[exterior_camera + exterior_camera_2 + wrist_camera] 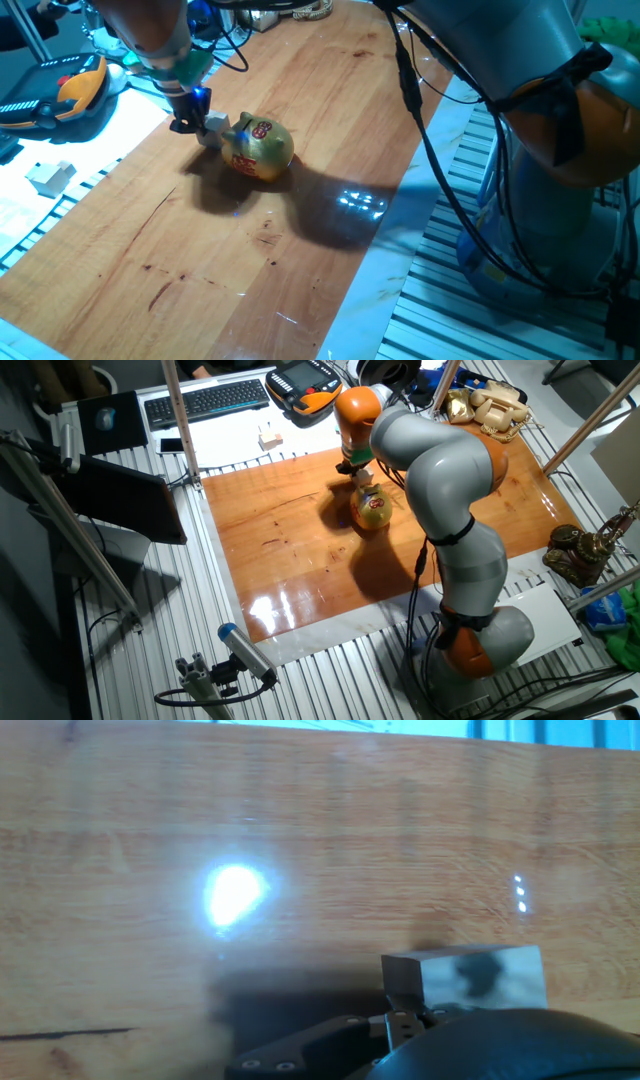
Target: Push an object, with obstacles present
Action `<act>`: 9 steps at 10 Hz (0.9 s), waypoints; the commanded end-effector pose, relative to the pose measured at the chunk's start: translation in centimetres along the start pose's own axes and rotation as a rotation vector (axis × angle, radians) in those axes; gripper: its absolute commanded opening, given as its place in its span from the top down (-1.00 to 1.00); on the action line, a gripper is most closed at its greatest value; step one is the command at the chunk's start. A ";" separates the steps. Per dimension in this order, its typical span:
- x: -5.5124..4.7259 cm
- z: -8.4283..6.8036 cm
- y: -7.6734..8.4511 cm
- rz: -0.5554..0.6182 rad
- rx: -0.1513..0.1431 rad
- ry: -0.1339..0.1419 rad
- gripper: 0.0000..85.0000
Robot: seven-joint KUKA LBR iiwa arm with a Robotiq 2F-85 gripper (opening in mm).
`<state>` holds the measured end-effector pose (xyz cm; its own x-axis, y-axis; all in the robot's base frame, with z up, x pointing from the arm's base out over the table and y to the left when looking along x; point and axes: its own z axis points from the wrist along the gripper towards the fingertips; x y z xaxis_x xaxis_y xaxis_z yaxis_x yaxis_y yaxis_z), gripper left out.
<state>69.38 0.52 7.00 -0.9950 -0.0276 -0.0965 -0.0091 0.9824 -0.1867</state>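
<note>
The golden pig [263,150] with red markings stands on the wooden board, left of its middle; it also shows in the other fixed view [372,509]. My gripper [192,118] is low over the board just left of the pig, and in the other fixed view [357,468] just behind it. A small pale cube [215,128] sits between the gripper tip and the pig, close to both. In the hand view a pale block face [465,982] lies right in front of the dark finger parts. The jaws are shut.
A whiter block [50,177] lies on the pale surface left of the board, and shows far back in the other fixed view [268,440]. A pendant [60,92] and cables lie at the far left. The board's right edge [400,200] meets a smooth pale strip.
</note>
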 end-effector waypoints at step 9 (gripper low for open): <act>0.2 0.1 -2.1 0.018 -0.012 0.023 1.00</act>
<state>69.23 -1.54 7.35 -0.9972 -0.0023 -0.0752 0.0104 0.9857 -0.1681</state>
